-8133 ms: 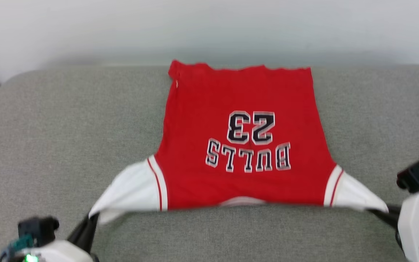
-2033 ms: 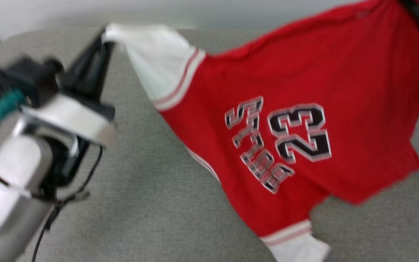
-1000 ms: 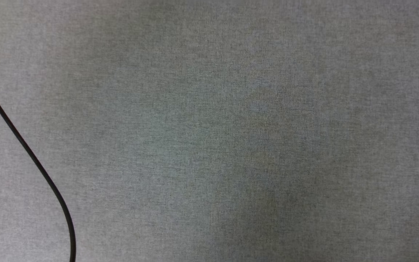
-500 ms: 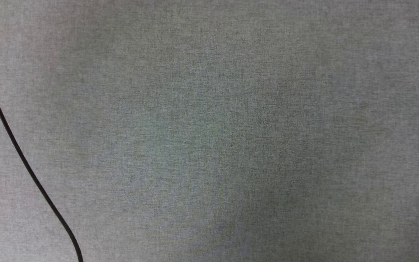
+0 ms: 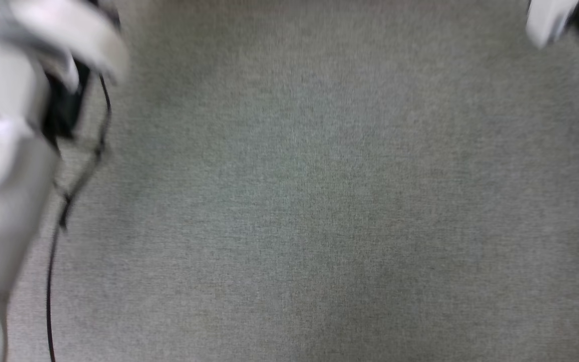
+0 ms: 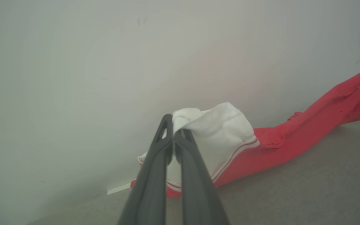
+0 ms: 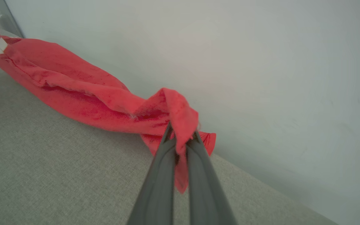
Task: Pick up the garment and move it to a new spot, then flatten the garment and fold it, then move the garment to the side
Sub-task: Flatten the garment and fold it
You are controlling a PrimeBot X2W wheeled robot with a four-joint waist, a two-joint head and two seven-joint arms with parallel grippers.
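The garment [image 6: 308, 125], earlier flat on the cushion [image 7: 42, 175], we held strung between left tool [image 6: 173, 132], pinching a sleeve [image 6: 220, 128], and right tool [image 7: 180, 137], pinching a red corner [image 7: 183, 115]; placing, flattening, folding and moving aside remained.

One garment [image 6: 292, 137], two pincers [image 6: 172, 122] [image 7: 181, 132], one cable [image 5: 50, 281]

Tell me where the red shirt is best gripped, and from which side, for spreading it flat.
Probably where it is held: the left gripper pinches the white sleeve tip, the right gripper a red corner of the garment, both reaching toward the wall. The cloth runs as a bunched band between them, so pulling those ends apart should stretch it.
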